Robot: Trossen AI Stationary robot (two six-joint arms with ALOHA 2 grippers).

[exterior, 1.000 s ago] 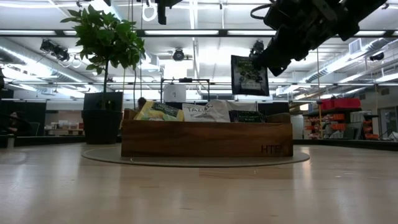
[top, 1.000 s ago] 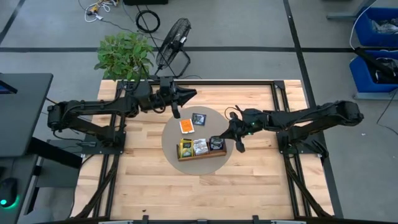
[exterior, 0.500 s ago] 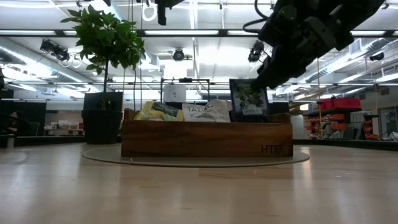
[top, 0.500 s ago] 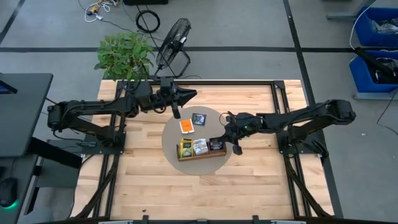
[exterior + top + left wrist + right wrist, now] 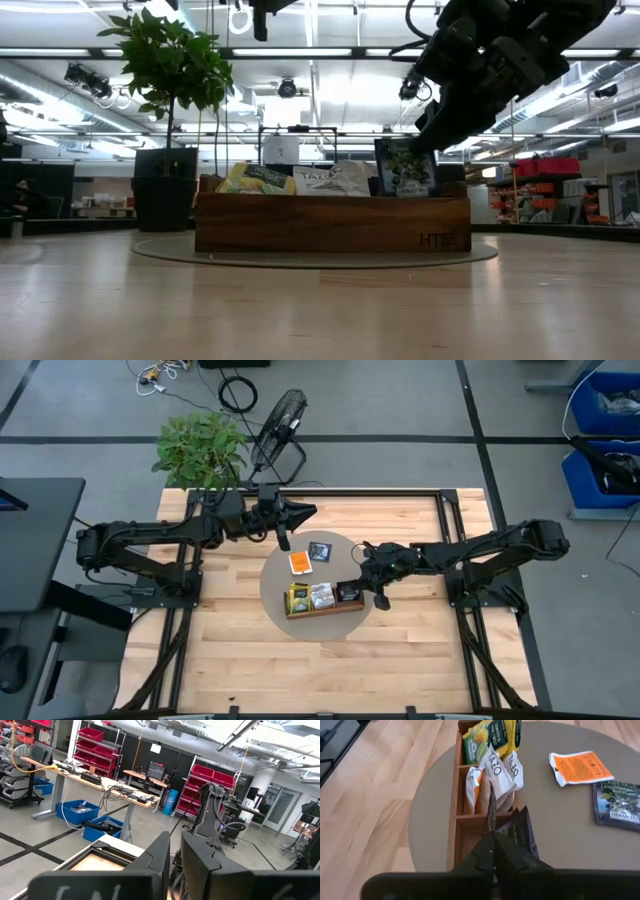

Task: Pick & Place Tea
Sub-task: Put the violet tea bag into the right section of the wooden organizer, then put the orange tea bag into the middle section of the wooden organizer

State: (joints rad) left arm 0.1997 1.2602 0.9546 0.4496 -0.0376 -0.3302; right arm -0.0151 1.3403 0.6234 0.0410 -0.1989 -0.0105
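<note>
A long wooden tray point(image 5: 320, 610) stands on a round grey mat point(image 5: 272, 585). It holds yellow-green tea packets point(image 5: 492, 737) in one end compartment, white ones point(image 5: 495, 770) in the middle and dark ones point(image 5: 522, 835) in the right one. An orange packet point(image 5: 298, 562) and a dark blue packet point(image 5: 319, 551) lie flat on the mat behind it. My right gripper point(image 5: 432, 135) hangs over the tray's right compartment, shut on a dark packet point(image 5: 405, 167). My left gripper point(image 5: 308, 512) waits raised over the table's far side, its fingers point(image 5: 160, 857) close together on nothing. My right gripper pinches the dark packet between its two fingers at its top edge point(image 5: 425, 148), near the right corner. It comes slanting down from the table's right side. The packet stands on edge, slightly tilted, its lower part point(image 5: 400, 190) down behind the tray's front wall in the right compartment.
A potted plant point(image 5: 200, 448) and a fan point(image 5: 280, 420) stand beyond the table's far edge. Blue bins point(image 5: 605, 435) are off to the right. Bare wood point(image 5: 320, 670) lies between the mat and the near edge.
My right gripper has gone down and a little toward the table's left, tipping further downward. The dark packet, which hung clear above the tray, has sunk with it into the right compartment and now leans slightly.
</note>
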